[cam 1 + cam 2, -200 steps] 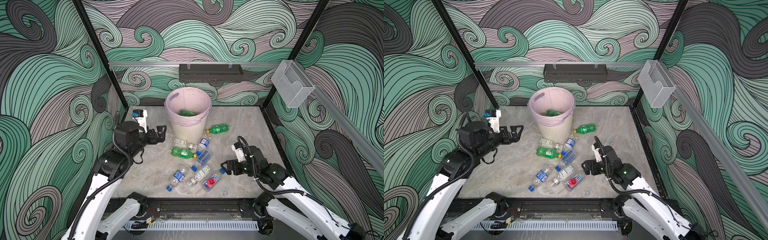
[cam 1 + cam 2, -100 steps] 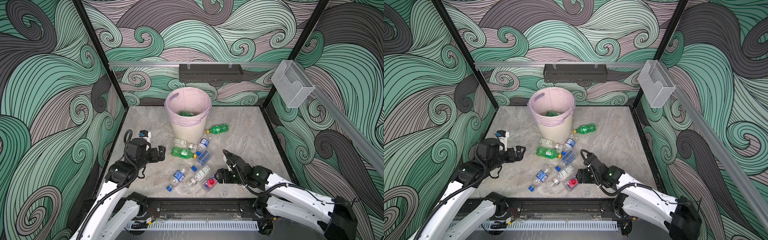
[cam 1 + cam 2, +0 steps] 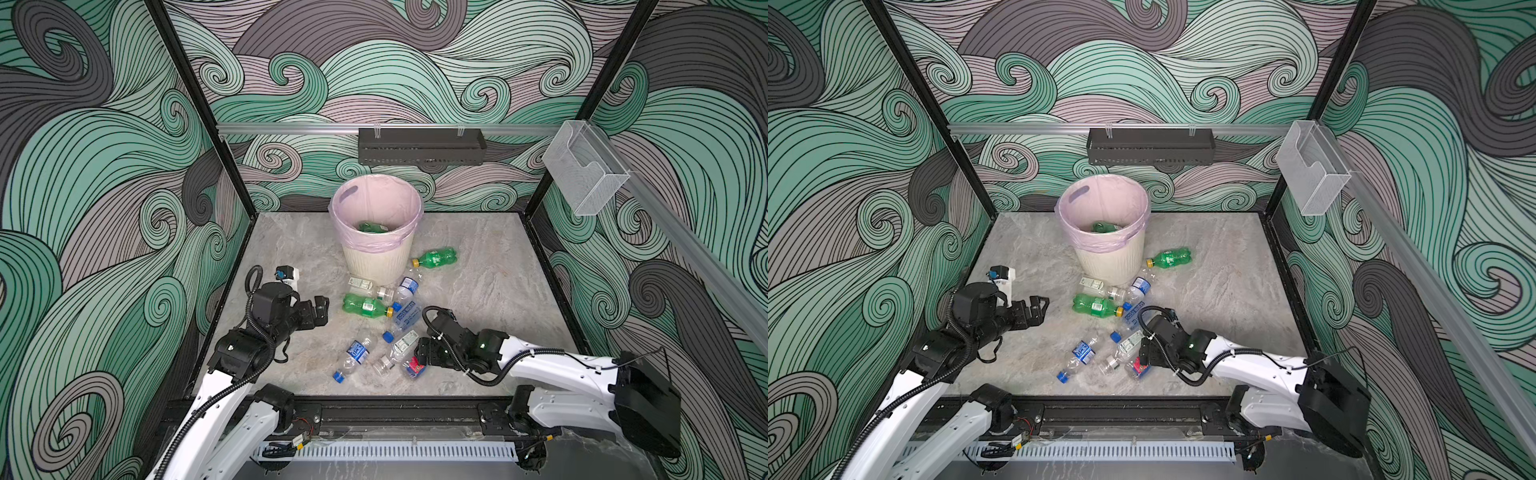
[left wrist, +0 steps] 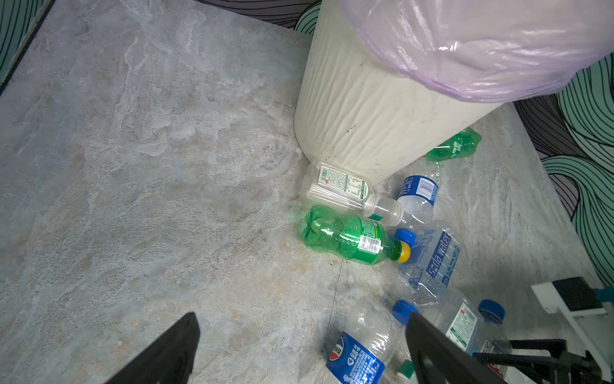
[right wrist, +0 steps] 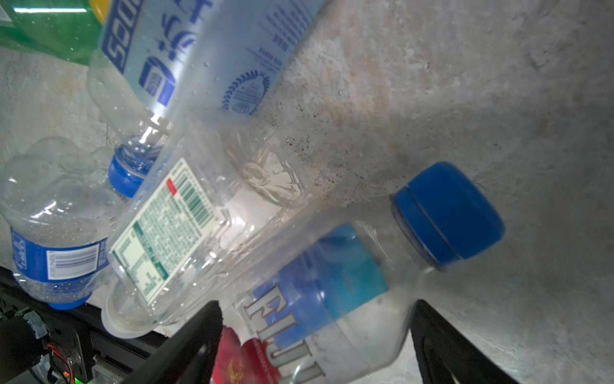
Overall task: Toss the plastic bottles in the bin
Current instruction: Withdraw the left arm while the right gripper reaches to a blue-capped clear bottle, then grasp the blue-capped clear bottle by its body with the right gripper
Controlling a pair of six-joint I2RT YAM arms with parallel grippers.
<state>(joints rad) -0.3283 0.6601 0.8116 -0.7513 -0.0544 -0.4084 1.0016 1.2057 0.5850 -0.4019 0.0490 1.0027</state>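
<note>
The bin (image 3: 376,266) stands at the back middle, with a green bottle (image 3: 372,227) inside it. Several plastic bottles lie on the floor in front of it: a green one (image 3: 365,305) (image 4: 345,237), a soda-water one (image 3: 407,316) (image 5: 199,50), a blue-labelled one (image 3: 353,353) (image 4: 355,355), and another green one (image 3: 436,257) right of the bin. My left gripper (image 3: 320,309) (image 4: 299,332) hangs open and empty left of the pile. My right gripper (image 3: 422,355) (image 5: 315,332) is low at the pile's near right. Its jaws stand open on either side of a Fiji bottle (image 5: 332,282) lying on the floor.
A black perforated tray (image 3: 422,146) hangs on the back wall and a clear box (image 3: 586,174) on the right rail. Patterned walls close in both sides. A black rail (image 3: 395,411) runs along the front edge.
My left arm has come down and back from beside the bin to low over the floor. My right arm has dropped and reached in, so its jaws now straddle the Fiji bottle.
</note>
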